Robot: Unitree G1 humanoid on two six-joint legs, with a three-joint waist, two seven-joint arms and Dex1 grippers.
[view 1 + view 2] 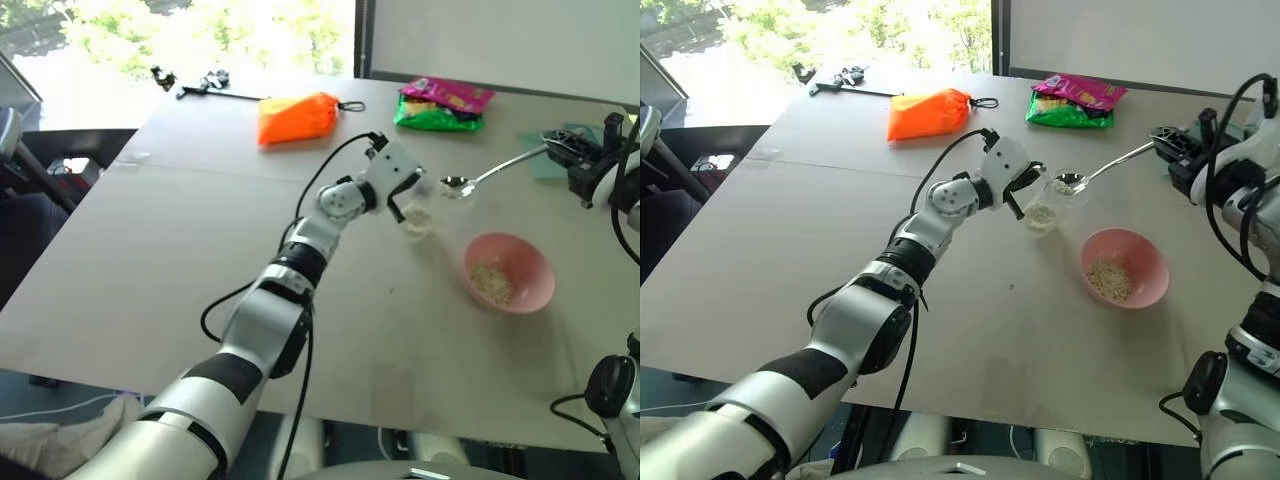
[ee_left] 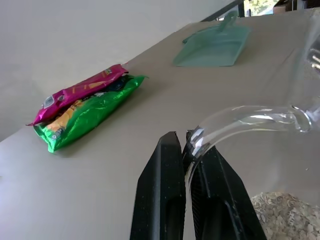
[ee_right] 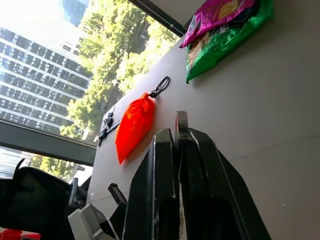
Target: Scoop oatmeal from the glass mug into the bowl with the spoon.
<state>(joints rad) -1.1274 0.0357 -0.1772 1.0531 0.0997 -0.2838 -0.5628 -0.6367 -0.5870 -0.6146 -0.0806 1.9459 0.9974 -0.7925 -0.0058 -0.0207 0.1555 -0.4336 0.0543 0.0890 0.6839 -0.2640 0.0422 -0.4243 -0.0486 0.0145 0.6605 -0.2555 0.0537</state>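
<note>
The glass mug [image 1: 420, 212] is held just over the middle of the table with oatmeal [image 2: 285, 216] at its bottom. My left gripper [image 2: 187, 142] is shut on the mug's clear handle [image 2: 245, 117]. To the right, my right gripper [image 3: 177, 132] is shut on the handle of the spoon [image 1: 500, 168]. The spoon reaches left, and its small bowl [image 1: 1068, 183] carries pale grains in the air just beside the mug's rim. The pink bowl [image 1: 535, 280] sits nearer the front and to the right of the mug, with a small heap of oatmeal [image 1: 492, 281] inside.
An orange pouch [image 1: 298, 117] and green-and-pink snack packets [image 1: 443, 105] lie at the back of the table. A teal scoop [image 2: 215, 45] rests at the far right, and black tools [image 1: 195, 85] lie at the far left corner.
</note>
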